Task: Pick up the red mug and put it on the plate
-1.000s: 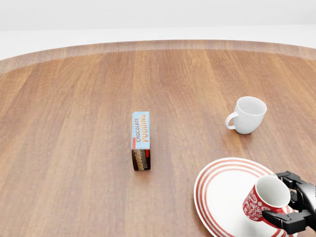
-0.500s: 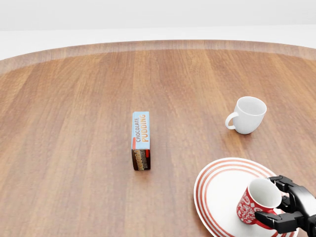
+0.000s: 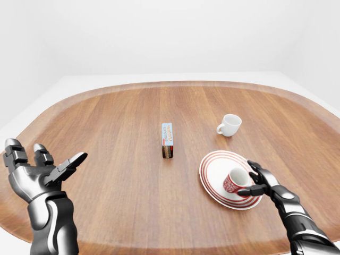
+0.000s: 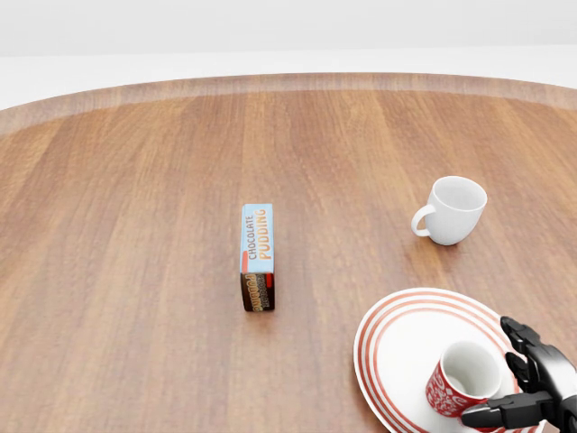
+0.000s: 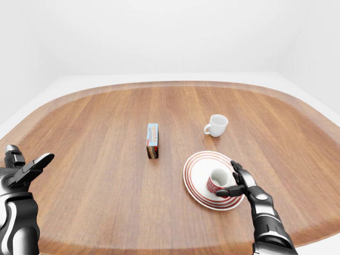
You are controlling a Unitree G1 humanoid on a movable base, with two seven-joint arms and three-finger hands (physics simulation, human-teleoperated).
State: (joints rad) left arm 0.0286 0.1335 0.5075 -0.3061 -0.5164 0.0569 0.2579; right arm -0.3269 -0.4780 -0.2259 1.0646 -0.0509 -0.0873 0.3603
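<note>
Red mug sits upright on the striped plate, toward its right side in the head view. My right hand is beside the mug's right wall, fingers spread around it, apparently released rather than clenched. My left hand hangs open and empty, well apart at the left of the left-eye view. I judge the mug light, rigid, glazed and so slippery, and breakable on the plate. Best hold: across the body, thumb opposing fingers; the handle is not visible.
</note>
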